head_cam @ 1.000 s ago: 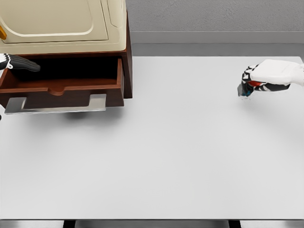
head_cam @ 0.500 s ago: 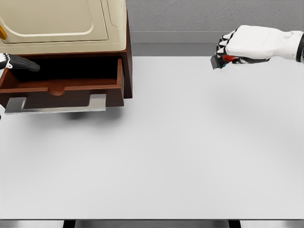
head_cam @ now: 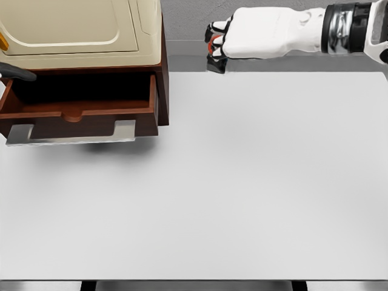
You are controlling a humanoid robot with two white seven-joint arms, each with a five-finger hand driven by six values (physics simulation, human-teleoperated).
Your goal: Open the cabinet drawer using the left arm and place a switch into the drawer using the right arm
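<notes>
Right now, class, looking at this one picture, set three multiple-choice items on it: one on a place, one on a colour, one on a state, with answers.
1. Where is the right hand?
A. inside the drawer
B. in the air to the right of the cabinet
C. flat on the table

2. What colour is the drawer?
A. reddish brown
B. blue
C. green

3. How does the drawer stand?
A. shut
B. pulled open
C. taken out

Answers: B, it hovers beside the cabinet, holding the switch; A, its wood walls show it; B, its dark inside is in view behind the handle.
</notes>
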